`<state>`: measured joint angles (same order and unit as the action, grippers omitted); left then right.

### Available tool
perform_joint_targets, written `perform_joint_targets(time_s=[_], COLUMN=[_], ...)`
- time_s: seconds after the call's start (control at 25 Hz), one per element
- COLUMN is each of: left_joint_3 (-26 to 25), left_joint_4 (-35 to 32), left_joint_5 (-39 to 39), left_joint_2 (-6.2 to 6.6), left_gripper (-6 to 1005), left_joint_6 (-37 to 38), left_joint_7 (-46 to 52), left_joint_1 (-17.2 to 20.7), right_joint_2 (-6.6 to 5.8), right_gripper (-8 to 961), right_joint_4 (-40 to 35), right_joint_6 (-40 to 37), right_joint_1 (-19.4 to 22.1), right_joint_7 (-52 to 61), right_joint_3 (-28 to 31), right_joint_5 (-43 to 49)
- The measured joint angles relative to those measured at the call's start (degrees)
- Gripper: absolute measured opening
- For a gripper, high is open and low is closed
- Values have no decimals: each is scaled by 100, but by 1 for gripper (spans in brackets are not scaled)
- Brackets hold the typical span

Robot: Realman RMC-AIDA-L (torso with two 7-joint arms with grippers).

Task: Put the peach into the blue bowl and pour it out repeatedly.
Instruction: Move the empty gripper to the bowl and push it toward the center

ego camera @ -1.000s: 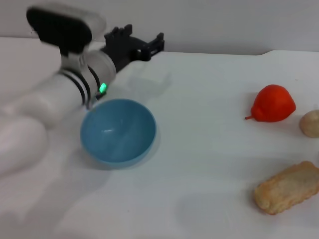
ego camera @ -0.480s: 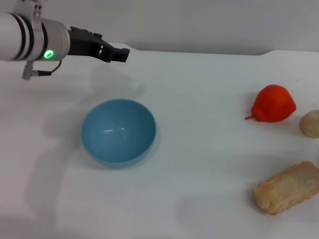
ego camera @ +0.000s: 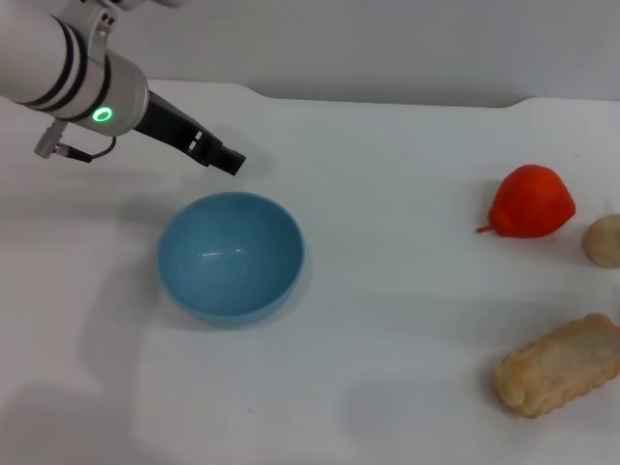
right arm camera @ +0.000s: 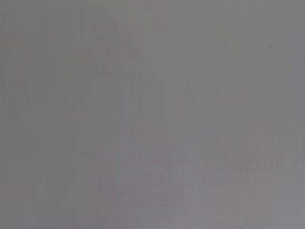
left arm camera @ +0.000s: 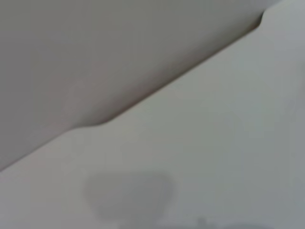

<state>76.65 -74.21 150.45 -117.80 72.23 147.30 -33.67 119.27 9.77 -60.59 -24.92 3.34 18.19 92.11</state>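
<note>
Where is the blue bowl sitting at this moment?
In the head view, the blue bowl sits upright and empty on the white table's left half, just below the left gripper, far left of the red-orange fruit.

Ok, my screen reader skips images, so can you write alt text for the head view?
An empty blue bowl sits on a white table, with the left gripper just behind it. At the right edge are a red-orange pointed fruit, a beige lump and a bread-like piece; no peach shows.
</note>
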Motion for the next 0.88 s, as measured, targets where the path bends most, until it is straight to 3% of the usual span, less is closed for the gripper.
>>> perform_joint_targets(time_s=[0.24,0.88], left_joint_3=[55,69], left_joint_4=[664,990], left_joint_5=[529,746], left_joint_2=[-6,-3], left_gripper=[813,813], left_joint_6=[-129,457], left_joint_7=[38,85], left_joint_1=[-329,-533], right_joint_2=[0,9], right_gripper=[706,707], right_joint_4=[8,7], right_joint_6=[5,13], right_joint_1=[-13,-21], right_joint_7=[0,0], right_joint_3=[0,9], right_joint_5=[-1,-19])
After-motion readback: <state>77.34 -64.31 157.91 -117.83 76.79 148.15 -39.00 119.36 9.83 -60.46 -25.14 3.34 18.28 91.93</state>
